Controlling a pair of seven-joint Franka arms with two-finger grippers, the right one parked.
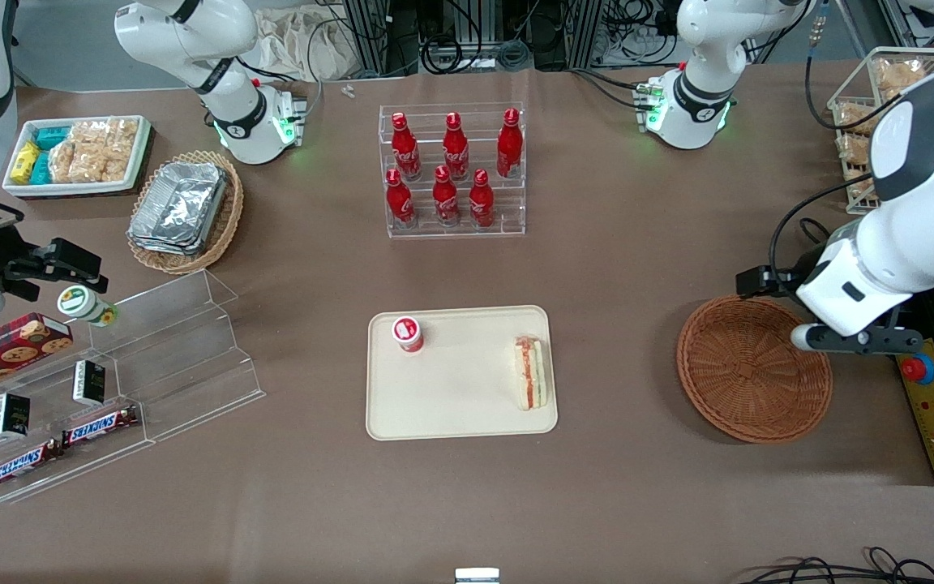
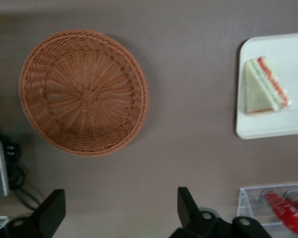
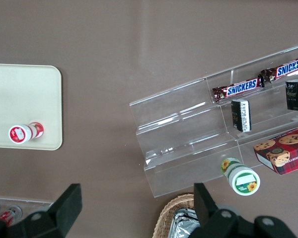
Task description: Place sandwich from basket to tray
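Front view: the sandwich (image 1: 531, 373) lies on the tray (image 1: 451, 405), at the tray end nearest the basket (image 1: 753, 368), with its long axis running toward and away from this camera and its red filling edge up. The basket holds nothing. A small red-lidded cup (image 1: 407, 333) stands on the tray's other end, well apart from the sandwich. The gripper (image 1: 863, 336) hangs at the basket's rim on the working arm's end of the table, so the sandwich lies well off from it — across the whole basket and a strip of bare table. Judged from this, the placing is not done and a reach to the sandwich is still needed.

Left wrist view: the gripper (image 2: 121, 210) shows both black fingers (image 2: 188, 203) spread wide, nothing between them. The basket (image 2: 84, 92) is bare inside. The sandwich (image 2: 265, 88) sits flat on the tray (image 2: 288, 130), just inside its rim, free of the fingers. Red bottles (image 2: 288, 208) in a clear rack show near one edge.

Right wrist view: only the tray's cup end (image 3: 25, 84) with the cup (image 3: 23, 133) — sandwich and basket not visible here.
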